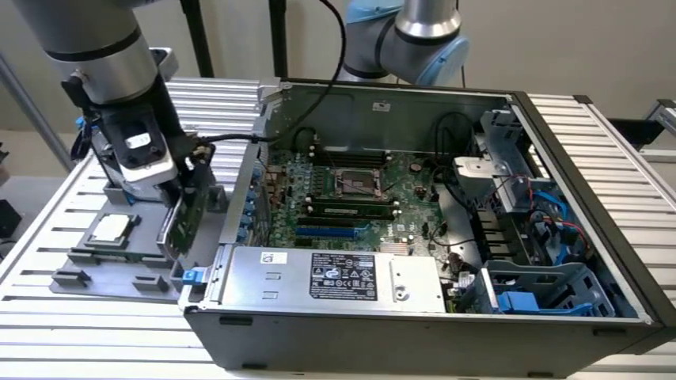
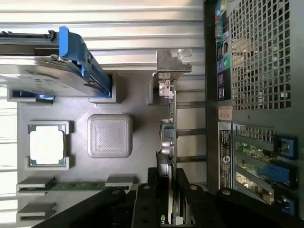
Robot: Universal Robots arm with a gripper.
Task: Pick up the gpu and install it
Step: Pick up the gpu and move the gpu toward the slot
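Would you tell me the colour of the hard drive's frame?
Blue; the frame shows best in the wrist view.

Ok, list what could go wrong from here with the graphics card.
The hand sits at one end of the graphics card, so a lift could tilt it. The card stands close beside the computer case and might knock its wall. The hard drive shares the tray and could get bumped.

The tabletop (image 1: 74, 324) was a bed of ribbed aluminium slats. An open case (image 1: 423, 328) stood on it, taking up most of the exterior view's right, and a grey tray (image 1: 106, 267) of parts lay flat just beside the case on the exterior view's left.
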